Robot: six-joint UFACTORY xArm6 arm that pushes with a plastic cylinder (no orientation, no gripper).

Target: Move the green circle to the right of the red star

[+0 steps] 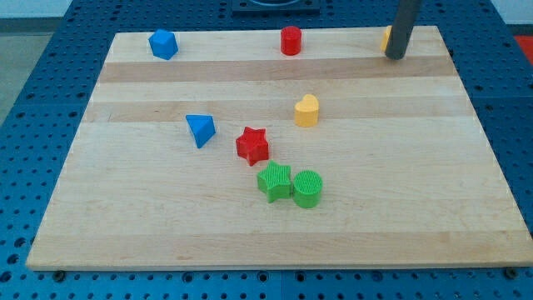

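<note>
The green circle (307,188) sits on the wooden board, touching the green star (274,181) on its left. The red star (252,145) lies just up and left of them. My tip (396,57) is at the view's top right, far from the green circle, with a yellow block (386,38) partly hidden behind the rod.
A yellow heart (306,111) lies up and right of the red star. A blue triangle (200,130) lies to its left. A blue block (163,44) and a red cylinder (290,40) stand along the board's top edge (250,34).
</note>
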